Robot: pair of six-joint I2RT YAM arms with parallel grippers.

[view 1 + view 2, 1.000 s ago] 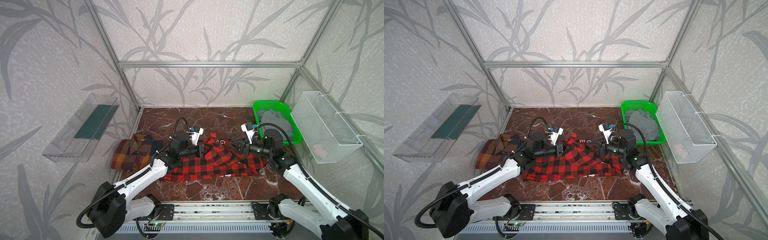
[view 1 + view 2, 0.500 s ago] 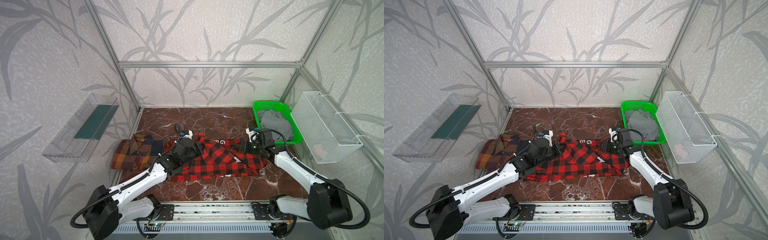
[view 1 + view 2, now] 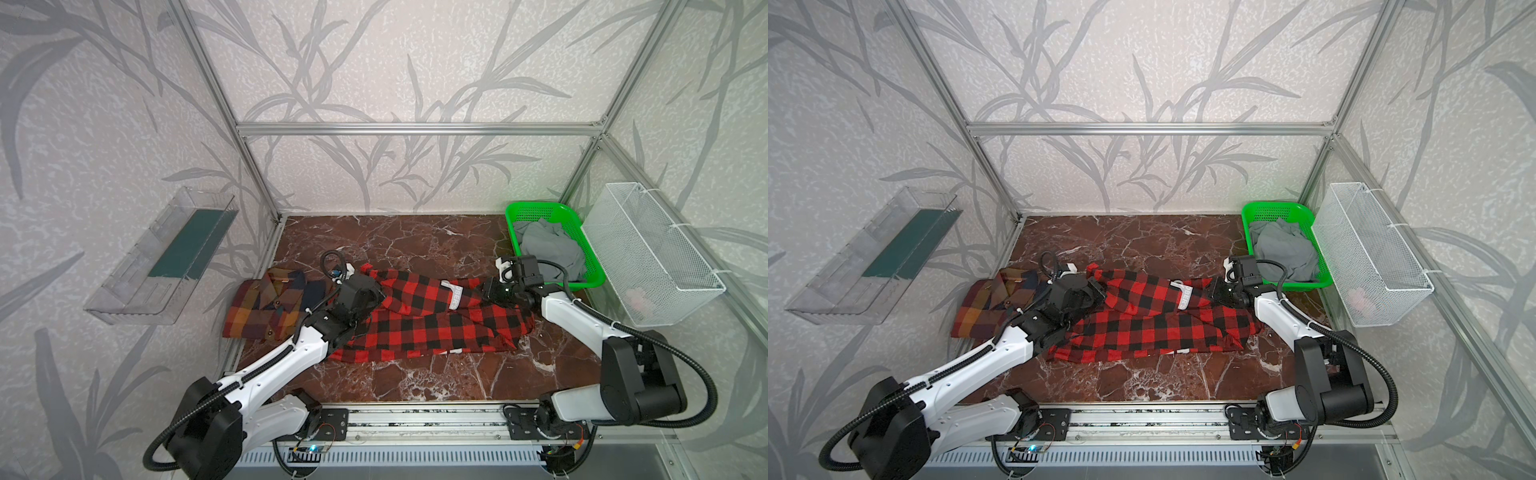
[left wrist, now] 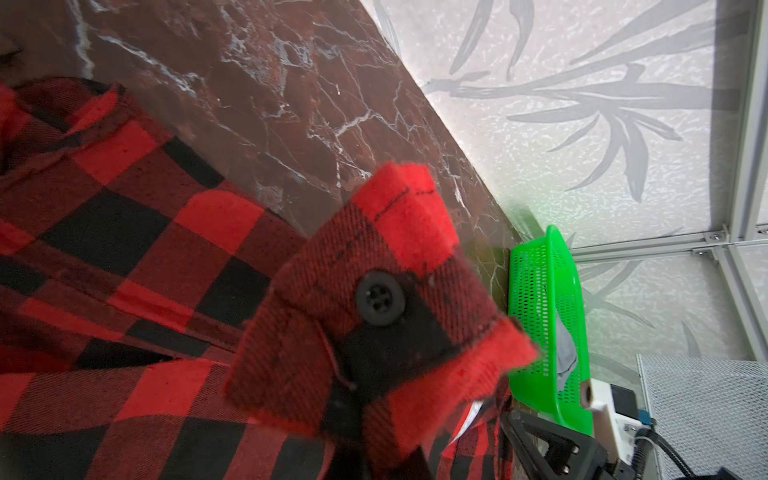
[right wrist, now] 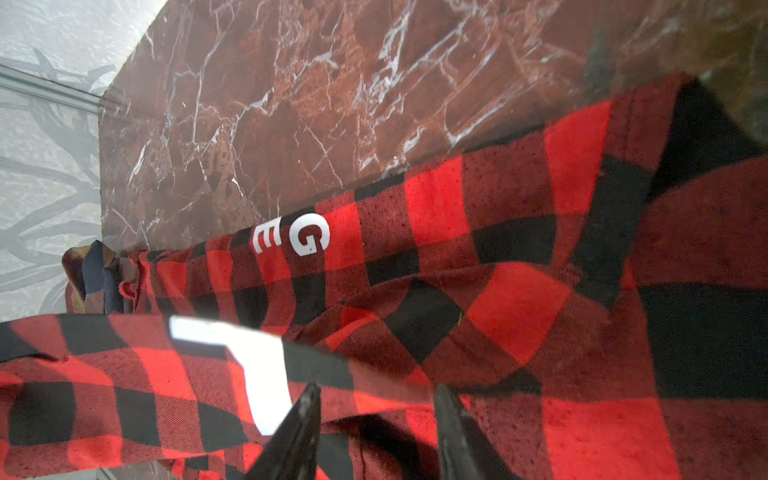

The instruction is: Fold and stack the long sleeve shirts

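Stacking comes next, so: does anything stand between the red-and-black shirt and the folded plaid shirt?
Only the left arm: it lies over the near edges of the red-and-black shirt and the plaid shirt, left gripper shut on the red cuff.

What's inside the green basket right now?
A crumpled grey cloth fills much of the green basket. Anything beneath the cloth is covered and cannot be seen.

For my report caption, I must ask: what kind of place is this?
Probably a robot test cell, not a home: aluminium frame, left arm and right arm mounted on a rail, wallpapered panels.
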